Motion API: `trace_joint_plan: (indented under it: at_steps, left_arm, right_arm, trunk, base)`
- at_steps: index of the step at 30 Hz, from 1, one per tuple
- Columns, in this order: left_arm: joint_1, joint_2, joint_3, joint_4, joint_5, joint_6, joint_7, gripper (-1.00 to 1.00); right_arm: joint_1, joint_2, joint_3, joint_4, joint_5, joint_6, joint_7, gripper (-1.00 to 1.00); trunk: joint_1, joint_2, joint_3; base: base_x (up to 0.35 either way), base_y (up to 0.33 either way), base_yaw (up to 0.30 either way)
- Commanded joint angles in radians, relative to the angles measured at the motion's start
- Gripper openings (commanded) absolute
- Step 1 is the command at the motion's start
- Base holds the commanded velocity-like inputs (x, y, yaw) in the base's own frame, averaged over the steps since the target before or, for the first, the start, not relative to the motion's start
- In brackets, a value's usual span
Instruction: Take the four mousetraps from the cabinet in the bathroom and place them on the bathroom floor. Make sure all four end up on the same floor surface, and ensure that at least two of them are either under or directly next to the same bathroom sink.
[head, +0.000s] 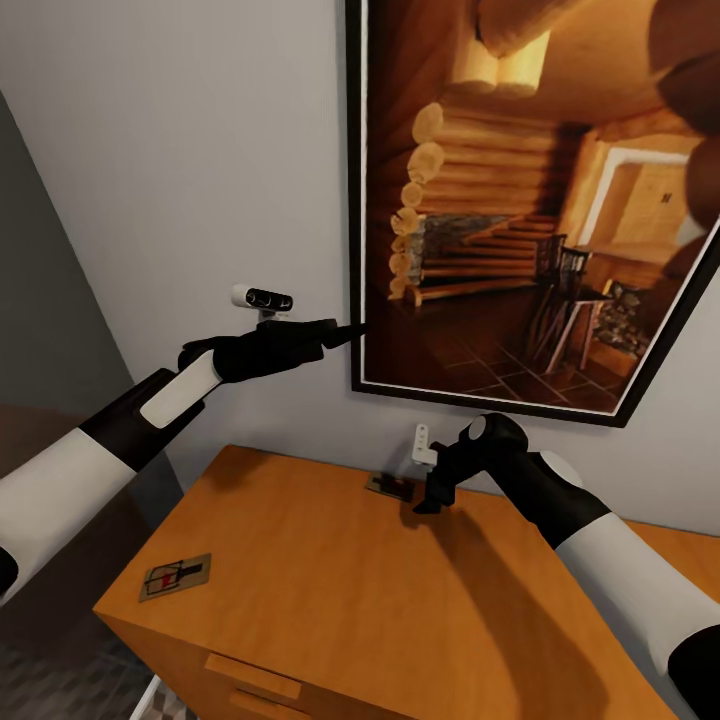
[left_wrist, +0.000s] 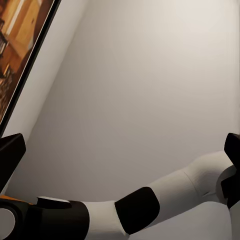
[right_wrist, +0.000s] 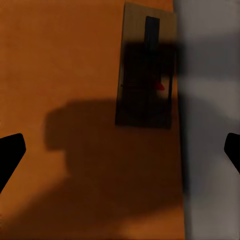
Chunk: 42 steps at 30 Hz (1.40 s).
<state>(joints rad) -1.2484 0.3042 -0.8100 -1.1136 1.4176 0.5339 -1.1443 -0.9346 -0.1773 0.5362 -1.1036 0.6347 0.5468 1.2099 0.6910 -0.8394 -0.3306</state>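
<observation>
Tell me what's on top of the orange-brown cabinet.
Two mousetraps lie on the cabinet top: one near its front left corner, another by the wall, below the right gripper, darkened by its shadow. The right arm covers part of the top.

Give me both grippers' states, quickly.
Left gripper: raised toward the wall beside the framed picture, holding nothing; fingers wide open.
Right gripper: open, empty, above a mousetrap on the cabinet.
</observation>
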Motion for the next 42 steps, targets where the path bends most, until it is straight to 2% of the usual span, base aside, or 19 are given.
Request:
trace_joint_plan:
  at_steps: [1, 12, 16, 19, 25, 30, 35, 42]
  left_arm:
    - [-0.002, 0.001, -0.004, 0.0, 0.01, 0.009, -0.001, 1.0]
    - [-0.002, 0.001, -0.004, 0.0, 0.01, 0.009, -0.001, 1.0]
    - [-0.002, 0.001, -0.004, 0.0, 0.01, 0.009, -0.001, 1.0]
    - [-0.002, 0.001, -0.004, 0.0, 0.011, 0.009, -0.001, 1.0]
    - [-0.002, 0.001, -0.003, 0.0, 0.01, 0.009, -0.001, 1.0]
    - [-0.002, 0.001, -0.003, 0.001, 0.011, 0.009, 0.0, 1.0]
    - [-0.002, 0.001, -0.004, 0.0, 0.01, 0.009, 0.0, 1.0]
    - [-0.002, 0.001, -0.004, 0.0, 0.011, 0.009, 0.0, 1.0]
  right_arm:
    - [-0.001, -0.001, 0.002, -0.002, 0.003, 0.009, 0.004, 1.0]
    - [-0.001, -0.004, 0.005, -0.001, 0.004, 0.011, 0.008, 1.0]
    - [-0.001, -0.005, 0.006, -0.001, 0.004, 0.011, 0.028, 1.0]
    - [-0.001, -0.006, 0.006, -0.001, 0.004, 0.011, 0.076, 1.0]
    - [0.0, -0.006, 0.007, -0.001, 0.007, 0.01, 0.221, 1.0]
    - [0.0, -0.006, 0.007, 0.001, 0.012, 0.011, 0.281, 1.0]
    - [0.0, -0.007, 0.007, 0.004, 0.047, 0.012, 0.302, 1.0]
    - [0.004, -0.006, 0.005, 0.017, 0.141, 0.019, 0.313, 1.0]
  trunk:
    - [0.0, -0.001, -0.001]
    - [0.0, -0.001, -0.001]
    - [0.0, -0.001, -0.001]
    - [0.0, -0.001, -0.001]
    - [0.0, -0.001, -0.001]
    - [0.0, -0.001, -0.001]
    - [0.0, -0.001, -0.001]
    - [0.0, -0.001, -0.001]
  base:
    - [0.0, 0.0, 0.0]
    - [0.0, 0.0, 0.0]
    - [0.0, 0.0, 0.0]
    - [0.0, 0.0, 0.0]
    - [0.0, 0.0, 0.0]
    - [0.0, 0.0, 0.0]
    - [0.0, 0.0, 0.0]
    - [0.0, 0.0, 0.0]
